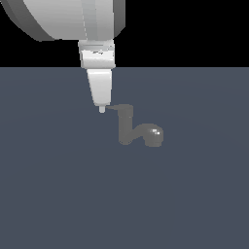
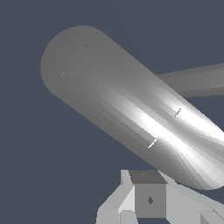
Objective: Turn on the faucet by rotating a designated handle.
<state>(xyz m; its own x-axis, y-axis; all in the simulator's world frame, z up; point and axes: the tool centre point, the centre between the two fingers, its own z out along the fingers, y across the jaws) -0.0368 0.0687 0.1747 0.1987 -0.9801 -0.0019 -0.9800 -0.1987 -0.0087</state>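
The faucet (image 1: 126,129) is a small matte grey fixture standing on the dark floor, with an upright post and a curved arm ending in a glossy bulb (image 1: 154,135). The handle (image 1: 113,107) is a thin grey lever jutting from the post's top toward the exterior view's left. My gripper (image 1: 101,109) points down, its narrow tip level with the handle's free end and just beside it; the fingers look pressed together with nothing between them. In the wrist view a big rounded grey faucet part (image 2: 131,113) fills the frame beyond my fingers (image 2: 149,200); I cannot tell which part.
The dark blue-grey floor (image 1: 58,194) spreads flat around the faucet. My arm's large pale link (image 1: 63,17) hangs over the scene at the upper part of the exterior view. A thinner grey bar (image 2: 197,81) shows behind the big part in the wrist view.
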